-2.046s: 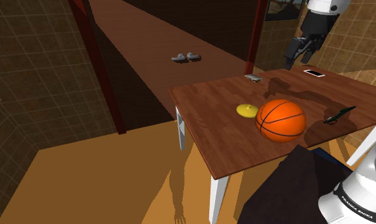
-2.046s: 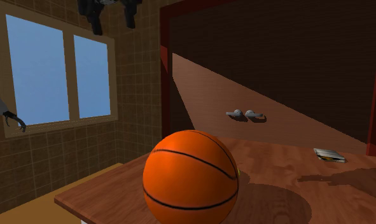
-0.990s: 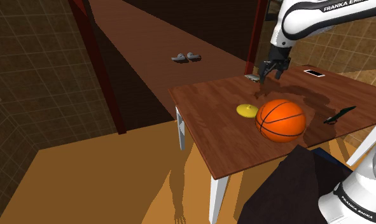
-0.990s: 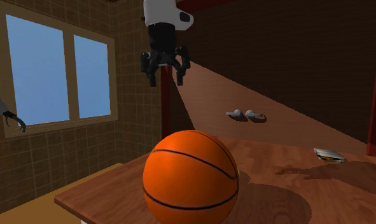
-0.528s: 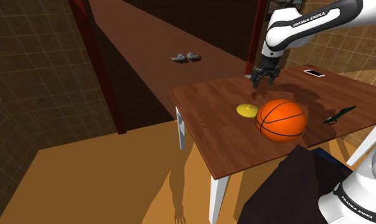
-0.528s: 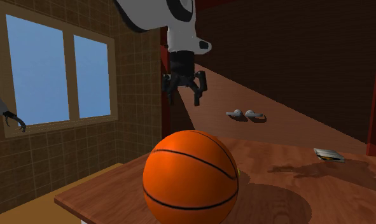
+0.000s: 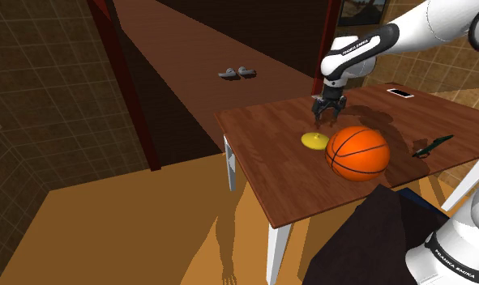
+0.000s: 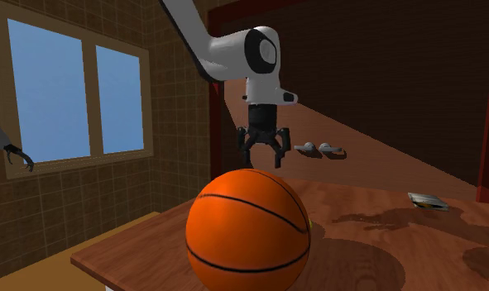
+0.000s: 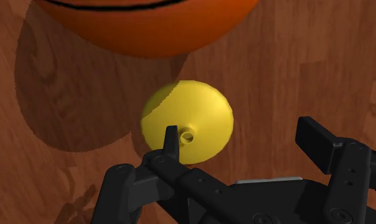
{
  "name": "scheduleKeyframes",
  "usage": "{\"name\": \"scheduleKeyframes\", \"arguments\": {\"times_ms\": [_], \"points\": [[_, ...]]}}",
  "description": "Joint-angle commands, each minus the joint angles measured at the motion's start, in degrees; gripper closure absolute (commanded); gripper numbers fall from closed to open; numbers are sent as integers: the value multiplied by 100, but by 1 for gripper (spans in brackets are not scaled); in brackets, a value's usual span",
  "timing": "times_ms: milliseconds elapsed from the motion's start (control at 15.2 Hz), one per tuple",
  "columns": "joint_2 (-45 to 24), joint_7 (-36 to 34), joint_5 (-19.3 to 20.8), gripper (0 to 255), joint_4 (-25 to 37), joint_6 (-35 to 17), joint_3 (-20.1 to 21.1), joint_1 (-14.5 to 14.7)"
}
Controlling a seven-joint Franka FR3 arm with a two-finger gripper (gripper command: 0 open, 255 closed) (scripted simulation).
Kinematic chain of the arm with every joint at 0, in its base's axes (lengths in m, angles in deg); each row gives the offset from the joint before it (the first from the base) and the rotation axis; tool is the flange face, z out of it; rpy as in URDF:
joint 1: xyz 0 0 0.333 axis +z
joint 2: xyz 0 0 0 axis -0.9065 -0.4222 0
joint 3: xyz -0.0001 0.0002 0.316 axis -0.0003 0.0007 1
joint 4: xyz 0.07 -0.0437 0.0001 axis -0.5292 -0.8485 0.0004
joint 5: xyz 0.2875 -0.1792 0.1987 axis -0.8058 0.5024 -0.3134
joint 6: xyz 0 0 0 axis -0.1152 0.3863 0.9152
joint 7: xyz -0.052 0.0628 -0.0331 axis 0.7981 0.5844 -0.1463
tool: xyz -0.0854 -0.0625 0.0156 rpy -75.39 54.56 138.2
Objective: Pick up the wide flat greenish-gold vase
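Jaws are spread apart, hanging just above the flat yellow vase (image 9: 188, 121). It sits on the wooden tabletop (image 7: 266, 162), right beside a basketball (image 7: 357, 152). Bare wood runs from the vase to the edge on the shoulder view's left, with tiled walls (image 7: 43, 89) beyond.

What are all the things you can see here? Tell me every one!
table: one, brown top, white legs, middle.
vase: one, yellow, on the table beside the basketball.
basketball: one, orange, on the table.
phone: one, white, table's far edge.
slim dark object: one, blackish, table's edge at the shoulder view's right.
door handles: two, grey, door beyond the table.
window: one, blue, tiled wall.
gripper: one, black, open, above the vase.
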Motion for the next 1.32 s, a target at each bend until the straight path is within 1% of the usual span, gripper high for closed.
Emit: {"name": "scheduleKeyframes", "arguments": {"times_ms": [0, 528, 990, 1122, 1188, 1254], "points": [[-477, 98, -177, 0, 387, 10, -17, -100], [-2211, 323, -719, 0, 1851, 86, 49, -601], [-2533, 384, -816, 0, 1789, -292, 117, -645], [-2561, 389, -824, 0, 1786, -322, 123, -649], [-2561, 388, -825, 255, 1778, -330, 124, -647], [-2561, 389, -825, 255, 1777, -330, 124, -648]]}}
